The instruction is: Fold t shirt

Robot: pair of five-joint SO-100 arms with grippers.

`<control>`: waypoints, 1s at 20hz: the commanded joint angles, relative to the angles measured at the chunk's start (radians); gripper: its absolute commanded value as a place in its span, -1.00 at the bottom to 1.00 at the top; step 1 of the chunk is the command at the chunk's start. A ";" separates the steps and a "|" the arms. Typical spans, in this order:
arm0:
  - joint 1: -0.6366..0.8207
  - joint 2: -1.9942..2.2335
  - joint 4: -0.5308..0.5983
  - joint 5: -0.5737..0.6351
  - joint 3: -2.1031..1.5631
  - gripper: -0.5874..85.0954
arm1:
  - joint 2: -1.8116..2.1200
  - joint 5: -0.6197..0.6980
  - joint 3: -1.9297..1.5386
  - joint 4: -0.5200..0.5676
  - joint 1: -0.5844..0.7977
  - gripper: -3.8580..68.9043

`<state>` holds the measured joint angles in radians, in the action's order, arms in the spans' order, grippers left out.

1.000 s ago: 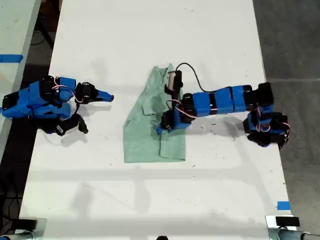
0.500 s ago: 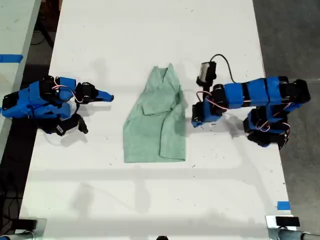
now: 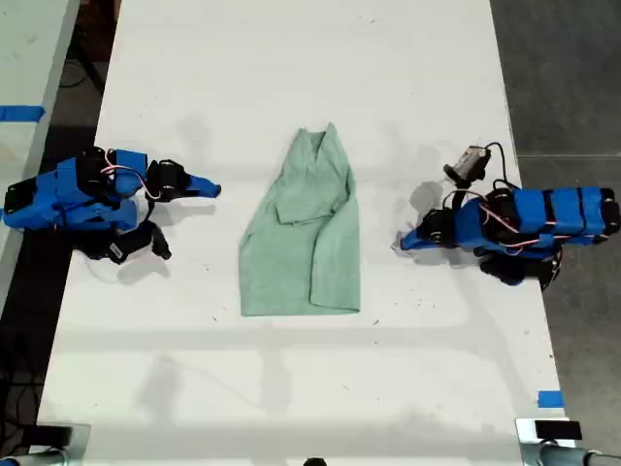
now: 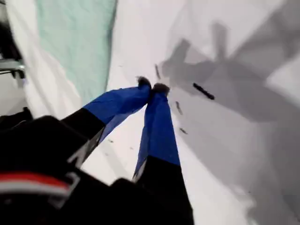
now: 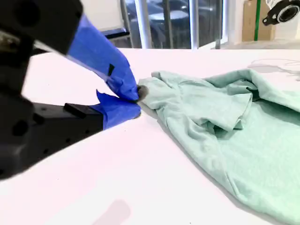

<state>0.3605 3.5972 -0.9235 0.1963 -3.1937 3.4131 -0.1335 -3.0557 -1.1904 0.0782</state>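
The t shirt (image 3: 303, 239) lies on the middle of the white table (image 3: 291, 78), a soft pale mint-green cloth in a rough triangle, narrow at its far end and wide at its near hem, with one side folded over so a rumpled sleeve sits on top. Its weave looks faintly fuzzy and creased in the second wrist view. My first gripper (image 3: 406, 242) rests low at the exterior view's right, well apart from the cloth, its blue tapered fingers (image 4: 159, 126) pressed tip to tip on nothing. My second gripper (image 3: 212, 187) sits at the exterior view's left, its blue-taped jaws closed and empty, near the shirt but not touching.
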 commanded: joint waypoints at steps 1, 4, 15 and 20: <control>-0.003 0.009 0.000 -0.017 -0.008 -0.99 | 0.091 -0.017 -0.060 -0.067 -0.002 -0.84; -0.003 0.009 0.002 -0.018 -0.008 -0.99 | 0.091 -0.029 -0.060 -0.078 -0.003 -0.84; -0.002 0.009 0.002 -0.018 -0.008 -0.99 | 0.091 -0.037 -0.060 -0.080 -0.003 -0.84; -0.002 0.009 0.002 -0.018 -0.009 -0.99 | 0.091 -0.037 -0.060 -0.080 -0.003 -0.84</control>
<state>0.3605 3.5972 -0.9235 0.1963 -3.1937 3.4898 -0.1580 -3.0588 -1.2655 0.0767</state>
